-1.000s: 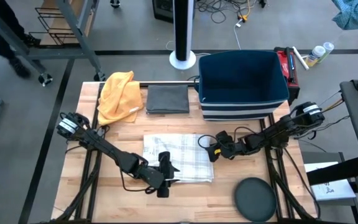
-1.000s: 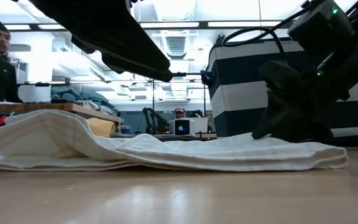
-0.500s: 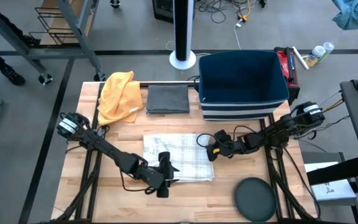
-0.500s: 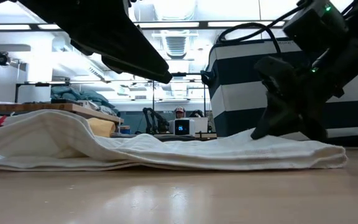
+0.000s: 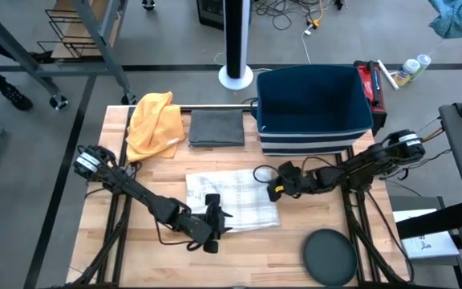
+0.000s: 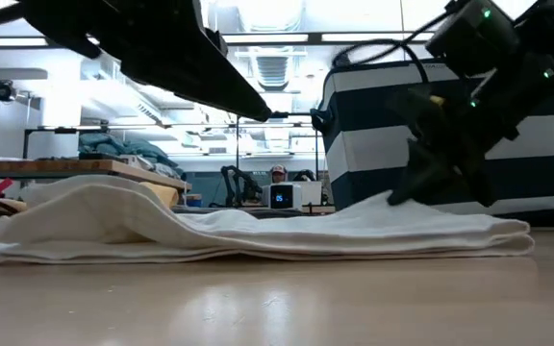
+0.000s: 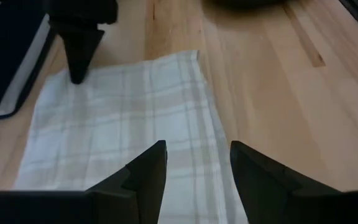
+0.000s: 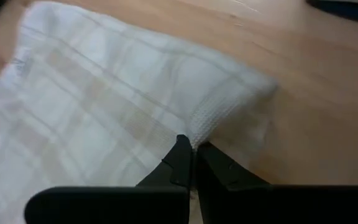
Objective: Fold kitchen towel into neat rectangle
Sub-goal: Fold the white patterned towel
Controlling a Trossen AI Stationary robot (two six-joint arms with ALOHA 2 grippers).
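The white checked kitchen towel (image 5: 231, 201) lies spread on the wooden table, several layers showing along its near side in the low view. My right gripper (image 5: 265, 180) is shut on the towel by its far right corner; it also shows in the low view (image 6: 414, 185). My left gripper (image 7: 194, 180) stands open over the towel's near edge (image 7: 219, 143), one finger on each side of that edge. In the high view it (image 5: 213, 220) sits at the towel's near side. My right gripper pinches the towel's right edge (image 8: 199, 127), a little short of the far right corner (image 8: 260, 84), between its two fingers. The fingers slant down from the table's right side. The pinched cloth is drawn up into a small peak (image 6: 389, 199), and the remaining towel lies on the table.
A yellow cloth (image 5: 152, 124) and a folded grey cloth (image 5: 216, 128) lie at the far left. A dark blue striped bin (image 5: 313, 108) stands at the far right, just behind my right arm. A black disc (image 5: 330, 257) sits at the near right. A person sits far behind the table.
My right gripper has shut on the towel's right edge and risen a little toward the far edge, drawing that edge up into a peak. The towel's raised left part has sunk slightly.
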